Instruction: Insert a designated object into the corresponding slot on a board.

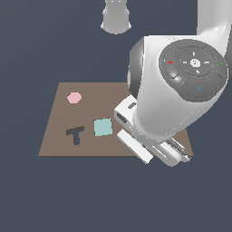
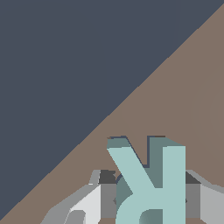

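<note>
Exterior view: the arm hides most of the end effector (image 1: 156,152) over the board (image 1: 59,136) near its right edge. Wrist view: its fingers (image 2: 94,203) apparently pinch the teal R (image 2: 153,183) above the board.

1. A flat brown board (image 1: 59,136) lies on a dark grey-blue floor (image 1: 113,199).
2. A small pink hexagon (image 1: 74,97) sits on the board near its far corner, on the exterior view's left.
3. A dark T-shaped hole (image 1: 76,134) is cut in the board, closer to the near edge.
4. A light teal square (image 1: 103,127) lies just beside the T hole, on the side toward the exterior view's right.
5. A big white robot arm (image 1: 167,99) hangs over the board's side at the exterior view's right and hides that part.
6. The gripper (image 1: 149,149) points down near the board's near edge. Its fingertips stand on both sides of the teal R.
7. A white post (image 1: 116,16) stands on the floor beyond the board.
</note>
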